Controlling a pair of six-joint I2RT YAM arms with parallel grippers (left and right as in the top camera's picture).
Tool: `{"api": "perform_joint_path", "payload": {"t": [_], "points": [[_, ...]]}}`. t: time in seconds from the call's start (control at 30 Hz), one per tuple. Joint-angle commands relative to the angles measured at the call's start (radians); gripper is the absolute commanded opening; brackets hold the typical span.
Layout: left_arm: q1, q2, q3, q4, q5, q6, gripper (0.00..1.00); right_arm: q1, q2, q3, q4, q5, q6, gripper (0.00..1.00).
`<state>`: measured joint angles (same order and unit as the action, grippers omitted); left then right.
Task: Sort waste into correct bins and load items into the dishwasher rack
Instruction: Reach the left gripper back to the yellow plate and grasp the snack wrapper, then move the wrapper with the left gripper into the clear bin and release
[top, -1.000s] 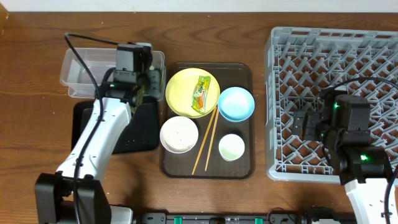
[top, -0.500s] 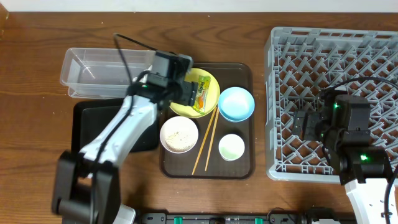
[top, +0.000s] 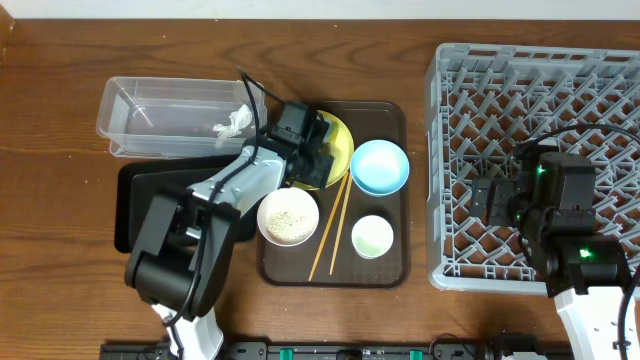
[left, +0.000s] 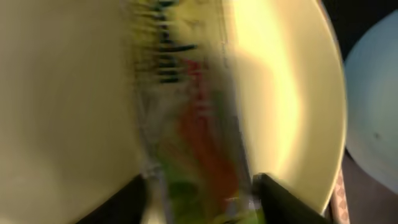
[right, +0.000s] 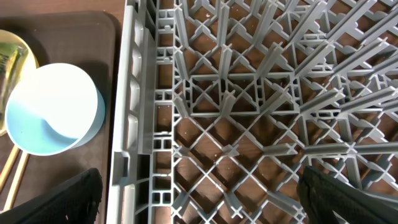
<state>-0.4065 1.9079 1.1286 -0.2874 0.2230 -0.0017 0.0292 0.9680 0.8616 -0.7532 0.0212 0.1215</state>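
My left gripper (top: 316, 152) is low over the yellow plate (top: 343, 138), fingers open (left: 202, 202) on either side of the yellow-green wrapper (left: 189, 118), which lies on the plate (left: 74, 93); this view is blurred. A crumpled white scrap (top: 236, 121) lies in the clear tub (top: 150, 120). The black tray (top: 150, 205) sits in front of the tub. The light blue bowl (top: 380, 167), white bowl with rice (top: 288, 215), pale cup (top: 372, 237) and chopsticks (top: 332, 222) sit on the brown tray. My right gripper (right: 199, 208) is open and empty over the grey rack (top: 540, 90).
The brown serving tray (top: 335, 272) lies between the bins and the rack. The rack's left wall (right: 134, 112) stands close to the blue bowl (right: 53, 109). The rack holds nothing. Bare wooden table lies at the far left and along the back.
My left arm swung right from over the clear tub to the yellow plate and came down over the wrapper. The white scrap now shows in the tub. The right arm has not moved.
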Motion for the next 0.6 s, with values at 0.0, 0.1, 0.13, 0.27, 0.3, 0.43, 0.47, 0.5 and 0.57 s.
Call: {"api": "perform_joint_path", "payload": {"t": [0.0,0.1,0.13,0.27,0.3,0.43,0.47,0.5,0.57], "points": [[-0.005,0.014,0.001,-0.008,0.005,0.005,0.3,-0.002,-0.001,0.019,-0.003,-0.003,0.005,0.99],[-0.004,0.002,0.002,-0.009,0.005,0.005,0.07,-0.002,-0.001,0.019,-0.005,-0.003,0.005,0.99],[-0.004,-0.007,0.002,-0.01,0.005,0.005,0.06,-0.002,-0.001,0.019,-0.006,-0.003,0.005,0.99],[-0.002,-0.062,0.002,-0.017,0.002,0.005,0.06,-0.002,-0.001,0.019,-0.012,-0.003,0.005,0.99],[0.0,-0.085,0.002,-0.025,-0.003,0.004,0.06,-0.002,-0.001,0.019,-0.013,-0.003,0.005,0.99],[0.018,-0.189,0.002,-0.064,-0.006,0.001,0.06,-0.002,-0.001,0.019,-0.018,-0.003,0.004,0.99],[0.028,-0.221,0.002,-0.074,-0.006,0.001,0.06,-0.002,-0.001,0.019,-0.018,-0.003,0.005,0.99],[0.039,-0.249,0.002,-0.082,-0.007,0.001,0.06,-0.002,-0.001,0.019,-0.018,-0.003,0.005,0.99],[0.07,-0.306,0.002,-0.094,-0.007,0.0,0.06,-0.002,-0.001,0.019,-0.017,-0.003,0.005,0.99]]}}
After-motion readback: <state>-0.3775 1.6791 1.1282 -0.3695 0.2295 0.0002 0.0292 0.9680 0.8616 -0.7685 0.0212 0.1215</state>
